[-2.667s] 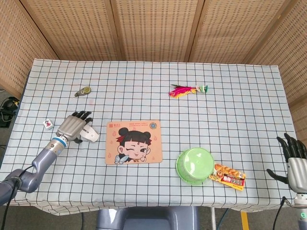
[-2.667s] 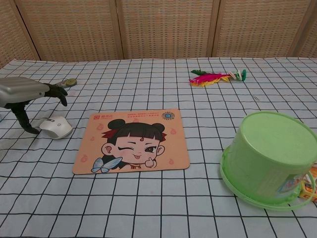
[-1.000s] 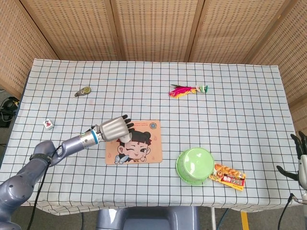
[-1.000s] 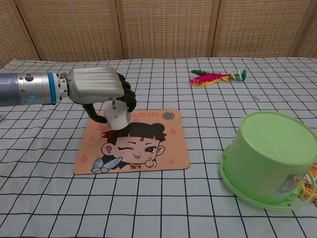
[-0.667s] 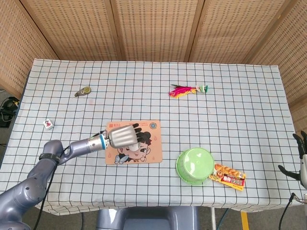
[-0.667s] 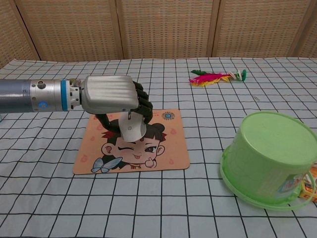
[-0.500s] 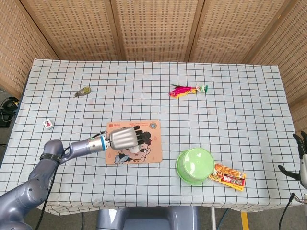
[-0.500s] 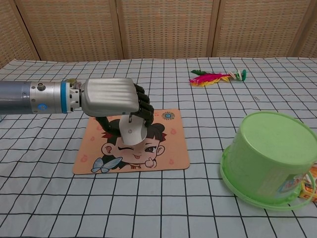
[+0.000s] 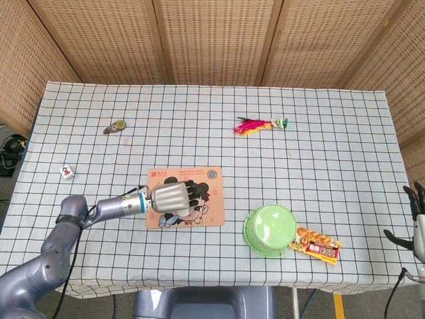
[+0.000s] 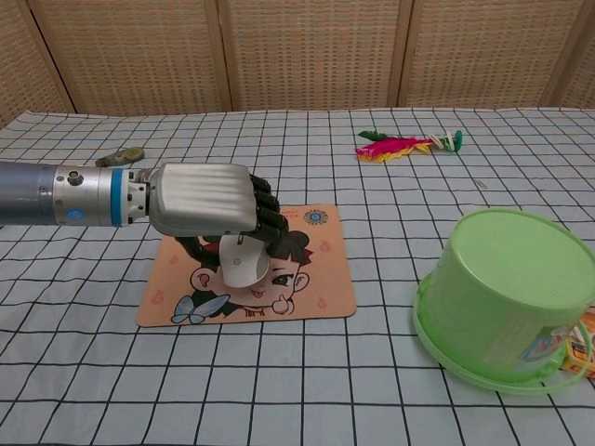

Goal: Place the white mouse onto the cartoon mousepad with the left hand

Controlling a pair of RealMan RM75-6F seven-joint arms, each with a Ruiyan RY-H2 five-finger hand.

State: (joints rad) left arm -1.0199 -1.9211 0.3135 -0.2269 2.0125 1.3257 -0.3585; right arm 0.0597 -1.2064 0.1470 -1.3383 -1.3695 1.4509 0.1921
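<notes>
My left hand (image 9: 174, 196) (image 10: 209, 204) is over the cartoon mousepad (image 9: 206, 206) (image 10: 307, 279), gripping the white mouse (image 10: 244, 260) from above. The mouse hangs tilted under the dark fingers, its lower end at or just above the pad; contact cannot be told. In the head view the mouse (image 9: 188, 207) shows only as a white sliver beneath the hand. The pad is peach-coloured with a winking girl's face, and it lies flat on the checked tablecloth. My right hand (image 9: 417, 219) shows at the far right edge of the head view, away from everything, fingers apart and empty.
An upturned green bucket (image 9: 269, 230) (image 10: 507, 297) sits right of the pad, with a snack packet (image 9: 319, 244) beside it. A pink feather shuttlecock (image 9: 257, 125) (image 10: 404, 146) lies at the back. A tape dispenser (image 9: 117, 126) and a small tile (image 9: 66, 173) lie at the left.
My left hand picked the mouse up from the cloth left of the pad, carried it right over the pad, and has lowered toward the pad's middle in the last half second.
</notes>
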